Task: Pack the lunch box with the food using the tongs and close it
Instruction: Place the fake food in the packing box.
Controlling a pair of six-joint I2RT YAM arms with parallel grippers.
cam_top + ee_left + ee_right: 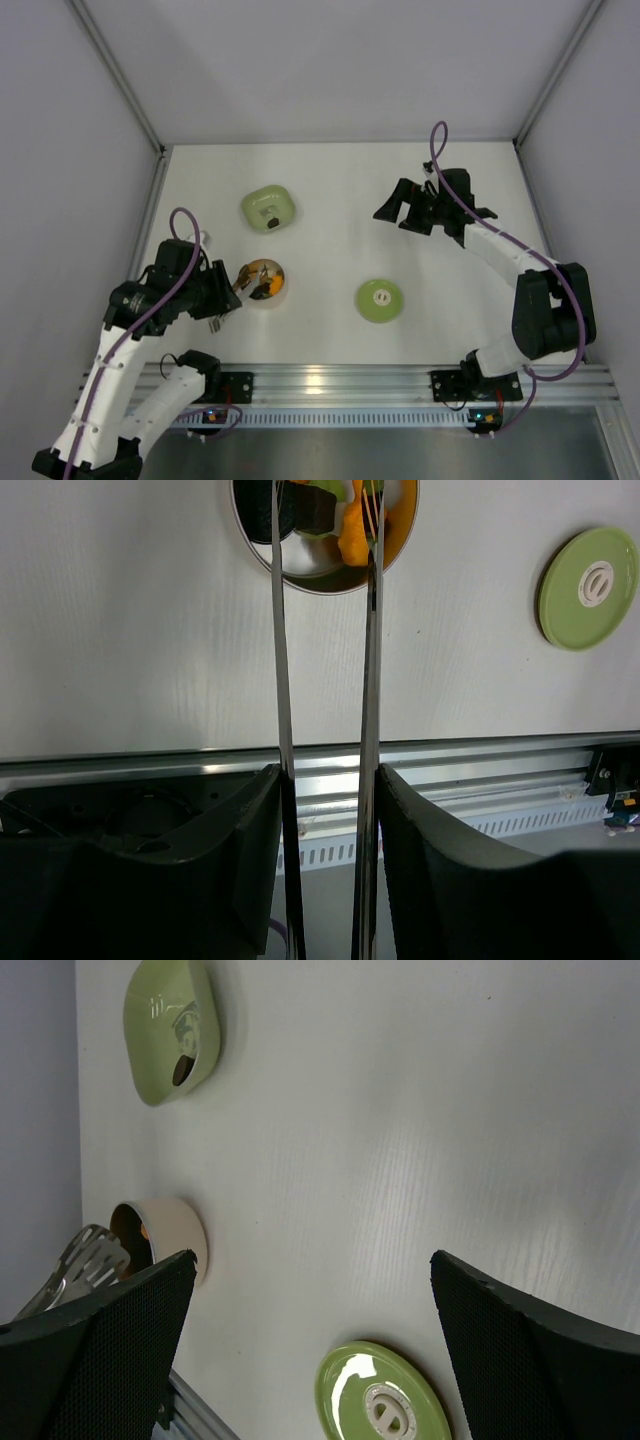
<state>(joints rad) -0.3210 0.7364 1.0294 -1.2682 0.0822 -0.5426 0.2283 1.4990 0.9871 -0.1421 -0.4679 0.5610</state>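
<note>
A pale green rounded-square dish (267,209) with one dark piece (271,222) in it sits beyond the lunch box (265,283). The flat round lid (380,300), glossy green, lies well apart to the box's right on the white table (330,170). The tongs (372,680), two thin shiny metal arms, run straight from the left gripper (328,780) over the steel box's rim. Their tips are above the orange and dark food (352,535), perhaps touching it. The left fingers clasp the tongs. The right gripper (400,212) is spread wide and empty.
</note>
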